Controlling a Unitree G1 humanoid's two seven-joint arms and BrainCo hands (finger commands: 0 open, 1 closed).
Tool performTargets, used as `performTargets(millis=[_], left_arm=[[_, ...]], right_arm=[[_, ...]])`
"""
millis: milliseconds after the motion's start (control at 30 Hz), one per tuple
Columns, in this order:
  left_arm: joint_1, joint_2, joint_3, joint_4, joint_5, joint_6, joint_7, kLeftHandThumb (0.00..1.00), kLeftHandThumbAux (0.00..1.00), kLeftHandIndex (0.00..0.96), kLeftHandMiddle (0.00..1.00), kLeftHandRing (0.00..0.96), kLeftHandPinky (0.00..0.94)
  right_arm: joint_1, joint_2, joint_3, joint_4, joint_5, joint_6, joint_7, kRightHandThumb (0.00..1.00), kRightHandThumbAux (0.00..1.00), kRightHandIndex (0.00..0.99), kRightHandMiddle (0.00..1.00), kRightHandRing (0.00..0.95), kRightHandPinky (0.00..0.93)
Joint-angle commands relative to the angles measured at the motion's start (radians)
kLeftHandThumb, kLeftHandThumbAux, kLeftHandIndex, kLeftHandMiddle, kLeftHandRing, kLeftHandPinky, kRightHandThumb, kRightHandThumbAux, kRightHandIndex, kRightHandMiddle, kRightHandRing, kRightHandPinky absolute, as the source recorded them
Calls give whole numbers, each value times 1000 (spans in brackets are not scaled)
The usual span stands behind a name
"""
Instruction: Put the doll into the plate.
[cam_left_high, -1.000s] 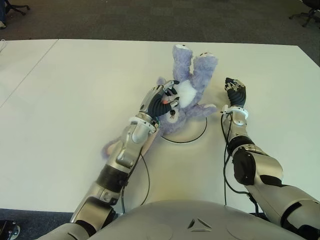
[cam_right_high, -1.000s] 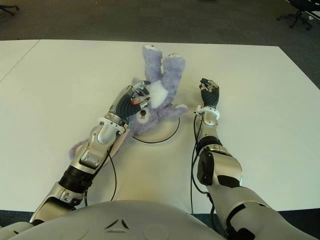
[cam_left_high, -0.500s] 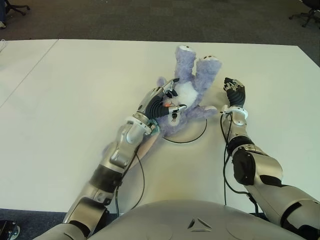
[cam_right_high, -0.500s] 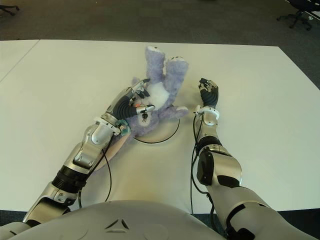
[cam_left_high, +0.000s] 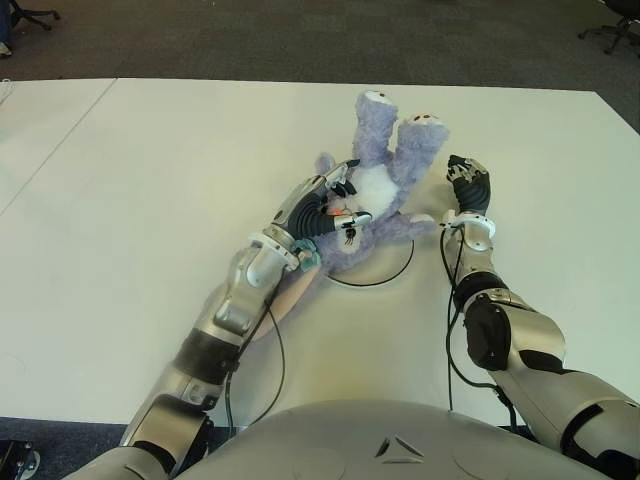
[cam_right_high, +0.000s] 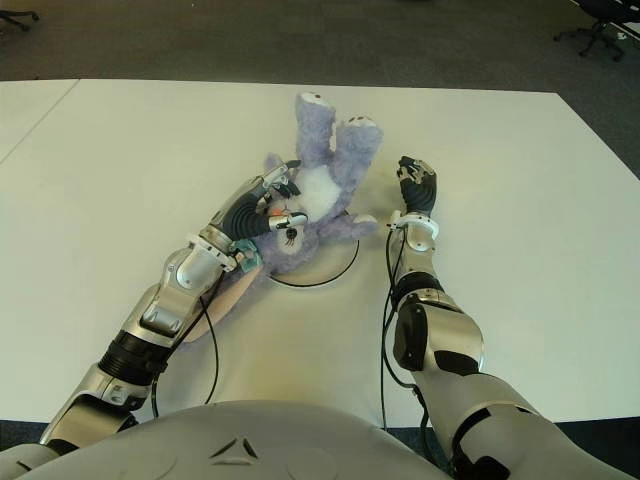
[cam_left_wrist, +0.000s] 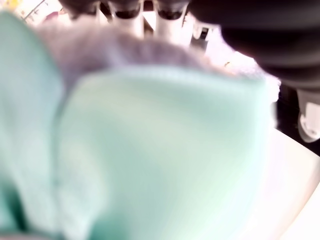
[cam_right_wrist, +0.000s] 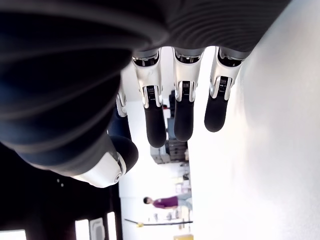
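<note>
From the eye views you see your left hand (cam_left_high: 322, 207) open over the soft, light doll (cam_left_high: 385, 180) lying across the plate (cam_left_high: 398, 270), right hand (cam_left_high: 470, 183) idle beside it; its wrist view shows relaxed, empty fingers (cam_right_wrist: 183, 112).

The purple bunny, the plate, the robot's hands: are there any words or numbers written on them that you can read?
None: no words, labels or numbers can be read in these pictures.
Doll: plain purple and white fur, no tag showing.
Plate: plain white with a dark rim.
Left hand, open at the doll: no text.
Right hand, open beside the plate on its right: no text.
Table: bare white.
</note>
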Motion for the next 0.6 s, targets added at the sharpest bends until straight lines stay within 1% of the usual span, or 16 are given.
performTargets(millis=[33,267,433,600], left_arm=[[20,20,-16,52,-30,14,-72,82,326,0,0,66,0],[10,29,-8,57,-66,-3,-92,95,326,0,0,65,0],[11,41,1,42,-80,-1,-107,99,323,0,0,63,0],[-14,87,53,-10,-106,21,-143,100,327,0,0,64,0]], right_arm=[[223,109,14,135,-10,106,-11,693,731,418,271,218,212],[219,109,25,136,-17,123,-11,692,730,420,273,203,196],[217,112,22,135,-8,127,-5,694,729,420,260,195,200],[216,115,17,135,1,131,3,695,728,420,256,195,202]])
